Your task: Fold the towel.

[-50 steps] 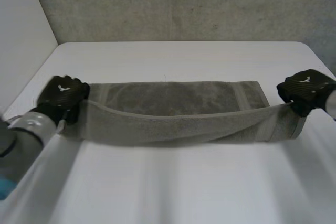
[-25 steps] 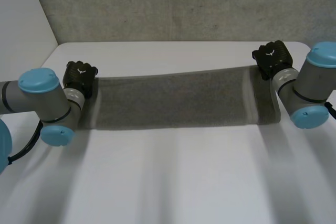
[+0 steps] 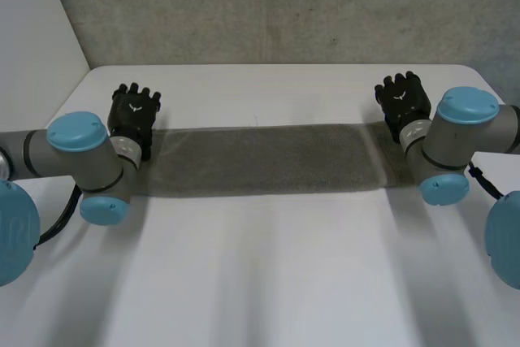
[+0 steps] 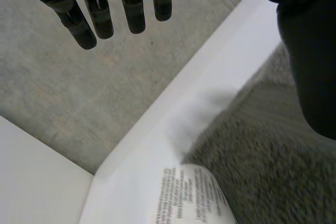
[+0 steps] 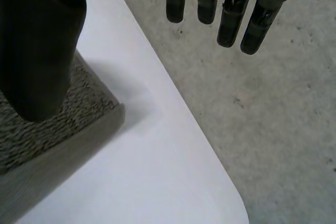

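Note:
The grey towel (image 3: 268, 158) lies flat as a long, narrow folded strip across the white table (image 3: 268, 274). My left hand (image 3: 134, 113) is at the towel's left end by the far corner, fingers straight and spread, holding nothing. My right hand (image 3: 404, 99) is at the right end's far corner, also open. In the left wrist view the straight fingers (image 4: 131, 9) hang above the table's far edge, with the towel (image 4: 252, 161) and its white label (image 4: 191, 195) under the palm. In the right wrist view the fingers (image 5: 231, 14) are straight, and the thumb (image 5: 37, 51) stands over the towel corner (image 5: 47, 129).
A grey concrete wall (image 3: 284, 6) rises just behind the table's far edge. Both forearms with their light-blue caps (image 3: 77, 132) (image 3: 467, 107) lie over the table at either end of the towel. A pale wall (image 3: 32, 54) stands at the left.
Both hands carried the towel's near edge up and over to the far edge, then opened and let it go. The towel went from a sagging loop to a flat strip.

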Robot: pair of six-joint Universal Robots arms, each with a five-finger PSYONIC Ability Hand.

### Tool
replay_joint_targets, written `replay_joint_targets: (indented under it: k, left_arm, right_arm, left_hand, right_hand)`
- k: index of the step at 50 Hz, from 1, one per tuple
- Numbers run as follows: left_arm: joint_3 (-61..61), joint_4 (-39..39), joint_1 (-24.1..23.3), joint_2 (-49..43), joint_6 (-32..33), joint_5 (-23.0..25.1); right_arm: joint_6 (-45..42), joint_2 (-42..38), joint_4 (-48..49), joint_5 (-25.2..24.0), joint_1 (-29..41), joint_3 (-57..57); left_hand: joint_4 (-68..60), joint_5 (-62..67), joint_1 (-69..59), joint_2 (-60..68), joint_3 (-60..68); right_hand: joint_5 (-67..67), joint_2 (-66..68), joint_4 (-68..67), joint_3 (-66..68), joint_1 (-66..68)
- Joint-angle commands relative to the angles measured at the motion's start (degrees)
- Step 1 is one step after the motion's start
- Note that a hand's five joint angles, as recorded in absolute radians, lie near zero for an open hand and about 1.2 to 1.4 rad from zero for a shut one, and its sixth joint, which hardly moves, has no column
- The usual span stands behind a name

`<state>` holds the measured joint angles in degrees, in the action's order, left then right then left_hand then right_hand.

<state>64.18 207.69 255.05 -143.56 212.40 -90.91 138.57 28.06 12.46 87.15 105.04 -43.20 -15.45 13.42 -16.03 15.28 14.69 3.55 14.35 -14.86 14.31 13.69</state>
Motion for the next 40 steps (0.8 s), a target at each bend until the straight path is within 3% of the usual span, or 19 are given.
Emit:
replay_joint_targets:
  k: [1, 7, 13, 17, 19, 27, 40]
  left_arm:
    - [8.75, 2.81, -0.26, 10.65, -3.56, 0.03]
    - [17.89, 2.72, 0.8, 20.32, -8.66, 0.74]
    - [26.77, 2.1, 1.33, 27.01, -10.52, 1.26]
    - [30.92, 1.84, 1.41, 30.1, -10.61, 2.41]
    - [34.94, 1.66, 1.41, 32.81, -10.69, 3.81]
    - [41.98, 1.58, 1.24, 37.82, -11.13, 5.13]
    - [44.37, 1.66, 0.54, 38.27, -14.2, 5.04]
  right_arm:
    - [0.2, 11.55, 1.78, -1.0, -0.01, -10.91]
    - [1.43, 22.63, -0.32, -8.56, -0.54, -21.73]
    - [9.41, 28.01, -7.78, -9.63, -1.85, -27.72]
    - [11.81, 28.28, -12.02, -9.81, -4.58, -28.7]
    - [11.98, 28.02, -15.34, -10.33, -6.24, -28.96]
    - [11.98, 23.63, -16.59, -12.96, -8.97, -28.61]
    - [11.72, 18.53, -16.59, -14.11, -9.5, -27.03]
  left_hand:
    - [4.89, -12.87, 5.48, -4.73, -4.14]
    - [4.56, -12.53, 5.14, -4.39, -3.81]
    - [4.39, -12.36, 4.98, -4.23, -3.64]
    - [4.22, -12.19, 4.81, -4.06, -3.47]
    - [4.22, -12.19, 4.81, -4.06, -3.47]
    - [4.05, -12.03, 4.64, -3.89, -3.3]
    - [3.55, -11.52, 4.13, -3.38, -2.8]
  right_hand:
    - [-3.55, -4.35, 4.86, -4.31, -3.69]
    - [-3.55, -4.35, 4.86, -4.31, -3.69]
    - [-3.55, -4.35, 4.86, -4.31, -3.69]
    - [-0.44, -1.24, 1.75, -1.2, -0.58]
    - [14.46, 13.66, -13.15, 13.7, 14.33]
    - [27.96, 27.17, -26.66, 27.2, 27.83]
    - [30.84, 30.04, -29.53, 30.07, 30.7]
